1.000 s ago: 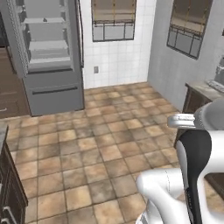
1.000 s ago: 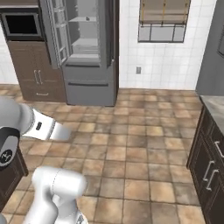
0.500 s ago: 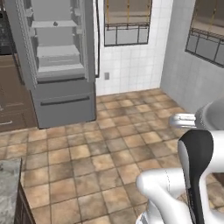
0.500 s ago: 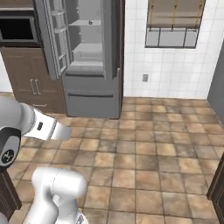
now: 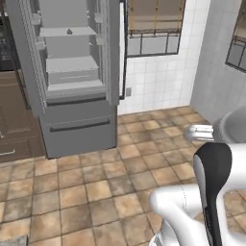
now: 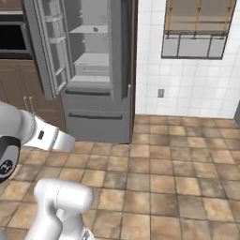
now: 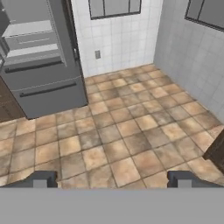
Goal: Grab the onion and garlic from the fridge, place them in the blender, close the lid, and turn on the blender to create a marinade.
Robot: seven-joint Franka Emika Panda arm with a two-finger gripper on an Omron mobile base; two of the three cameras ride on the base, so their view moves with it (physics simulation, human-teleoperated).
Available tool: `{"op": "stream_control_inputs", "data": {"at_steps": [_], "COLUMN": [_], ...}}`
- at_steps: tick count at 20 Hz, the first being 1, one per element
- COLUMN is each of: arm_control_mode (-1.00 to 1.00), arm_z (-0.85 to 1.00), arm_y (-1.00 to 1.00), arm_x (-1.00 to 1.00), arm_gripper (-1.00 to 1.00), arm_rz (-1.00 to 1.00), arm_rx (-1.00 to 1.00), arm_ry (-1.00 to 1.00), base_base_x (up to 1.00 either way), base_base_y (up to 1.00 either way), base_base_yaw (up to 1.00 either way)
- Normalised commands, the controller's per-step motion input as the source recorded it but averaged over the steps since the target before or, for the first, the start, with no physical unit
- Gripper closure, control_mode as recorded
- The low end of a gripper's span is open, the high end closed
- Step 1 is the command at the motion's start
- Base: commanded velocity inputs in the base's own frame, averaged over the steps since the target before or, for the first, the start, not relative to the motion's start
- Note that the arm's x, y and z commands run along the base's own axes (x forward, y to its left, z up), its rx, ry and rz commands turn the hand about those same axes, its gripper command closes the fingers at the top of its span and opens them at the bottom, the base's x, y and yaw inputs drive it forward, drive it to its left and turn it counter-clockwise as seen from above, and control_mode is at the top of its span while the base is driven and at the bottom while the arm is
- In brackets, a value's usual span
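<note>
The grey fridge (image 5: 77, 120) stands with its upper doors open, showing pale shelves; it also appears in the right base view (image 6: 98, 117) and at the upper left of the hand view (image 7: 43, 87). A small dark lump (image 5: 69, 31) lies on an upper shelf (image 6: 95, 29), too small to tell whether it is the garlic. My gripper (image 7: 111, 180) is open with nothing between its fingertips (image 7: 40, 179), hanging over the tiled floor well short of the fridge. The onion, blender and lid are out of view.
Brown floor tiles (image 5: 105, 187) stretch between me and the fridge. Dark wood cabinets (image 5: 12, 129) and a black microwave (image 6: 11, 40) stand left of it. A window (image 6: 197, 33) sits in the white tiled wall. A dark cabinet corner (image 7: 216, 151) juts in at the right of the hand view.
The whole picture has shifted: the base has moved and the fridge now looks nearer and larger. The gripper has stayed open.
</note>
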Motion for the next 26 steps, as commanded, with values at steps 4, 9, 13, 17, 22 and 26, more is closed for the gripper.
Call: {"op": "stream_control_inputs", "data": {"at_steps": [4, 9, 13, 17, 22, 26], "arm_control_mode": [1.0, 1.0, 1.0, 1.0, 1.0, 1.0], "arm_z": [0.0, 0.0, 0.0, 0.0, 0.0, 0.0], "arm_y": [0.0, 0.0, 0.0, 0.0, 0.0, 0.0], "arm_x": [0.0, 0.0, 0.0, 0.0, 0.0, 0.0], "arm_gripper": [-1.0, -1.0, -1.0, -1.0, -1.0, -1.0], "arm_rz": [0.0, 0.0, 0.0, 0.0, 0.0, 0.0], "arm_rx": [0.0, 0.0, 0.0, 0.0, 0.0, 0.0], "arm_ry": [0.0, 0.0, 0.0, 0.0, 0.0, 0.0], "base_base_x": [1.0, 1.0, 1.0, 1.0, 1.0, 0.98], "base_base_y": [0.28, 0.47, 0.49, 0.57, 0.58, 0.52], "base_base_yaw": [0.03, 0.02, 0.03, 0.06, 0.09, 0.09]}}
